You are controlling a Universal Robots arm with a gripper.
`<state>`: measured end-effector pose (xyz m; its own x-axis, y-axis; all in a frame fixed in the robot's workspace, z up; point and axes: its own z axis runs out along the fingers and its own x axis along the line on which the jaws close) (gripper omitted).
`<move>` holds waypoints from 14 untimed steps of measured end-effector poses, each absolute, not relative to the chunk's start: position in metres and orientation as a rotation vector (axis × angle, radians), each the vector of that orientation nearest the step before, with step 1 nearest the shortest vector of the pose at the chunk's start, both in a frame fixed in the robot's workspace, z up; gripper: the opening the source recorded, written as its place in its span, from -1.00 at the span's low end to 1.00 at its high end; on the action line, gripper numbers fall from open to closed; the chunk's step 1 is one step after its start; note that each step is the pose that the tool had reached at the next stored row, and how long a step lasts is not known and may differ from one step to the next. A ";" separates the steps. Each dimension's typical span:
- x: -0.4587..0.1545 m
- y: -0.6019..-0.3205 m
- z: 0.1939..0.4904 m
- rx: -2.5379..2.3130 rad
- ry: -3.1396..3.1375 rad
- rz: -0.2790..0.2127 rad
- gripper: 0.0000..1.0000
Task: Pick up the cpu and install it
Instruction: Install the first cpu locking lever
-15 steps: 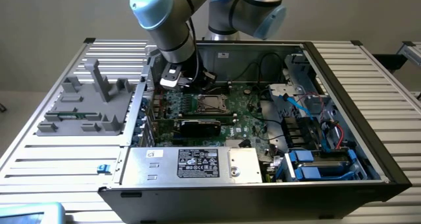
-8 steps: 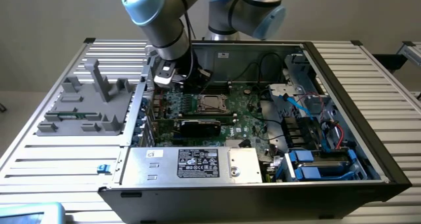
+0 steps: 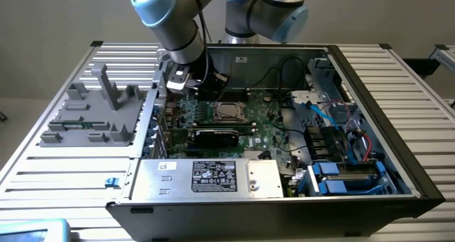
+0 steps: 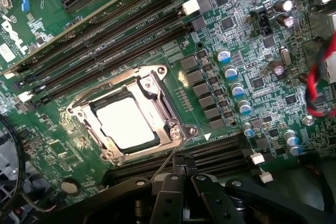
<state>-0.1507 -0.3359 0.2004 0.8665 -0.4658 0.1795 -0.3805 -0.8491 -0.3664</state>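
Hovering with my fingers pressed shut, I am seeing the cpu already seated in its socket; lever seemingly unlatched.

Open room above the socket; memory slots flank it; red cables hang nearby.

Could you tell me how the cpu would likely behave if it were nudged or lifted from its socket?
The cpu looks flat and rigid, so probably stiff and light. Its smooth metal top may be slippery. Lying inside the socket frame, it likely would not slide sideways.
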 end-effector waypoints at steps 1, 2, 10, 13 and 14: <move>-0.151 -0.336 0.200 -2.718 0.633 -0.381 -0.77; -0.151 -0.336 0.200 -2.717 0.633 -0.383 -0.77; -0.151 -0.335 0.197 -2.715 0.631 -0.391 -0.77; -0.152 -0.335 0.196 -2.713 0.630 -0.395 -0.77; -0.152 -0.335 0.196 -2.713 0.630 -0.397 -0.77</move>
<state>-0.1520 -0.3351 0.1963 0.8635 -0.4660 0.1928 -0.3749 -0.8490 -0.3724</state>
